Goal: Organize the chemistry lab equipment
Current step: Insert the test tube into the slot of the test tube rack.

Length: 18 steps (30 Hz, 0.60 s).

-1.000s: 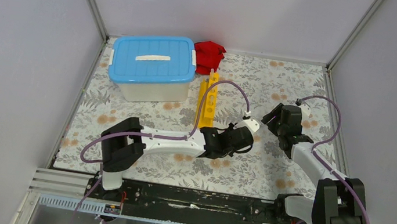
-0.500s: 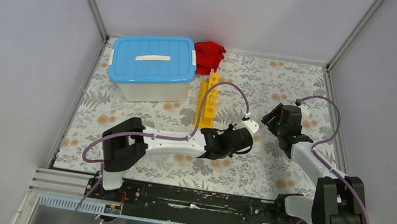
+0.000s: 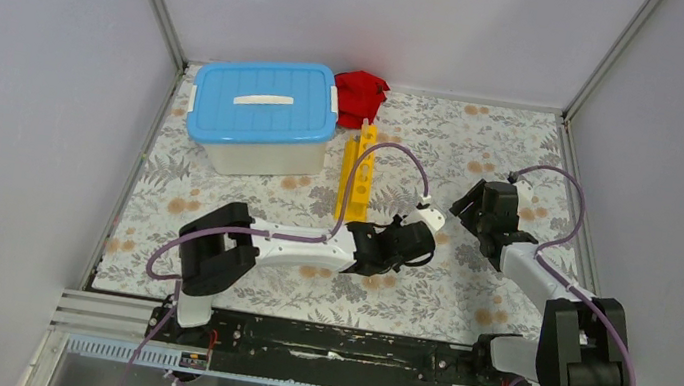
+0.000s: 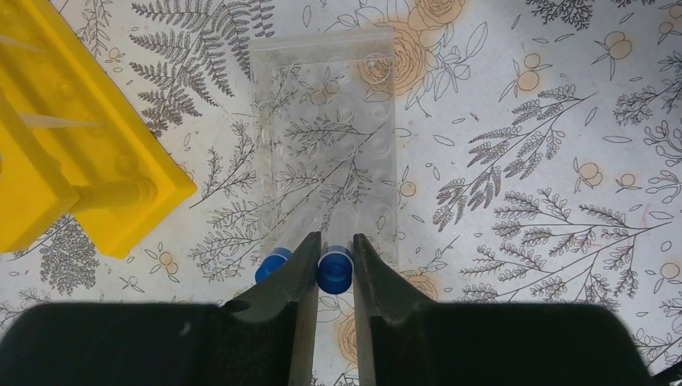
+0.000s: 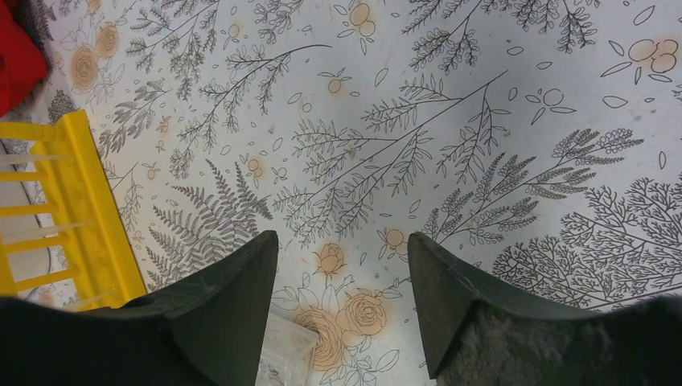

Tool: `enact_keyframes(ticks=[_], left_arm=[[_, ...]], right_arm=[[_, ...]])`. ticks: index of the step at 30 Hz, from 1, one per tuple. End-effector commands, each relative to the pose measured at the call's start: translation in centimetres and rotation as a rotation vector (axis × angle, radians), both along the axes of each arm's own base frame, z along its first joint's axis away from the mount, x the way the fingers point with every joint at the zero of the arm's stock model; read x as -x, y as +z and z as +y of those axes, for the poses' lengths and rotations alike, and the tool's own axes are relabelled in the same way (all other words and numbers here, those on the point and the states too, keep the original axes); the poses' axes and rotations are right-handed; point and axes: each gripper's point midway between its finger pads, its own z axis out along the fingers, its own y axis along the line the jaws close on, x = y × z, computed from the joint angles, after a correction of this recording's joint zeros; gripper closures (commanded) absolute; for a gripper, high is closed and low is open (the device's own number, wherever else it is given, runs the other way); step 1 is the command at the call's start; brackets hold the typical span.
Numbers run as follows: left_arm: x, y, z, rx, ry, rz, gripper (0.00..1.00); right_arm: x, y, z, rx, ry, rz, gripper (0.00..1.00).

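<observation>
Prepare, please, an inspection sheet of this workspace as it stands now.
Surface: floral cloth, flat.
Job's things: blue-lidded tub shut, far left; yellow rack to its right; clear tube holder beside the rack; blue-capped tube and second blue cap at the holder's near end.
Clutter: red cloth at the back edge.
Hands: left hand shut on the blue-capped tube; right hand open, empty.
Cables: purple cables loop over both arms.
Surroundings: grey walls.

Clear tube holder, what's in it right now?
A blue-capped tube pinched by the left gripper and a second tube beside it sit at the holder near end. Other holes look empty. The fingers cover its near edge.
</observation>
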Motion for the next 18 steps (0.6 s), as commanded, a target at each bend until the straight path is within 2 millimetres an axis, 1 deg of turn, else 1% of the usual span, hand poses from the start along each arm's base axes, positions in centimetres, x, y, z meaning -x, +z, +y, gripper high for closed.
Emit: enact_keyframes(ticks=[1, 6, 14, 18], left_arm=[[-1.0, -0.2, -0.2, 0.028, 0.032, -0.029, 0.85], [-1.1, 0.1, -0.3, 0.036, 0.039, -0.036, 0.73], [-1.3, 1.6, -0.5, 0.067, 0.048, -0.048, 0.58], [-1.3, 2.0, -0.7, 0.075, 0.05, -0.051, 0.54]], right_arm=[[-1.0, 0.9, 0.1, -0.015, 0.0, -0.045, 0.33], [-1.0, 0.8, 0.1, -0.013, 0.001, -0.043, 0.33], [-1.0, 1.0, 0.2, -0.014, 0.006, -0.045, 0.33], [-0.9, 1.1, 0.2, -0.014, 0.007, -0.046, 0.33]])
